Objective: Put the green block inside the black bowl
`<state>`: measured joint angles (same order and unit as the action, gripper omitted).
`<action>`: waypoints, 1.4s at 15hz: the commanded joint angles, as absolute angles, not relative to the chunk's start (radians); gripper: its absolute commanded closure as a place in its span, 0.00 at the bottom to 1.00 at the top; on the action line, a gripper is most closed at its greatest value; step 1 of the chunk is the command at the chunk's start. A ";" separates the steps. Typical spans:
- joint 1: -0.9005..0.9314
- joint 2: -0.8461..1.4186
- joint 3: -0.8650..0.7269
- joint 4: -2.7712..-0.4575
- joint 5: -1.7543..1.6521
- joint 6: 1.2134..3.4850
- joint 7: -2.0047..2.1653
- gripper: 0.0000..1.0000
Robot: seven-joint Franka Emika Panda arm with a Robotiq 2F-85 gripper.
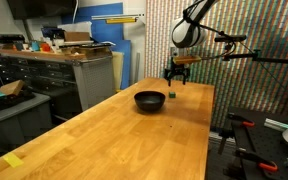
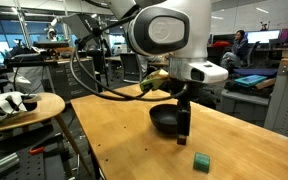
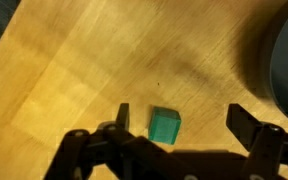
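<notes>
Green block (image 3: pixel 165 126) sits on the wooden table (image 3: pixel 74 60), well in from the table's edge. It lies below the end effector (image 3: pixel 182 120), which is wide open and holds nothing. The block is between the fingers (image 3: pixel 122 117), nearer one side. The black bowl (image 3: pixel 287 60) is just beside it.

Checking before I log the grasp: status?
Gripper open, empty, over the block. Green block on the table, framed between the fingers in wrist view, ungrasped. Black bowl close by. Nothing between them.
</notes>
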<state>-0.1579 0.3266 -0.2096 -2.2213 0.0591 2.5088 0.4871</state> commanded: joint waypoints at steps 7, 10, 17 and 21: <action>-0.195 0.533 -0.222 -2.042 0.160 2.525 0.452 0.00; -0.201 0.581 -0.227 -2.007 0.162 2.526 0.453 0.00; -0.219 0.653 -0.224 -1.952 0.179 2.522 0.443 0.42; -0.217 0.635 -0.219 -1.958 0.192 2.522 0.429 0.73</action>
<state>-0.2069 0.6406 -0.2270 -1.9747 0.1564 2.5217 0.4710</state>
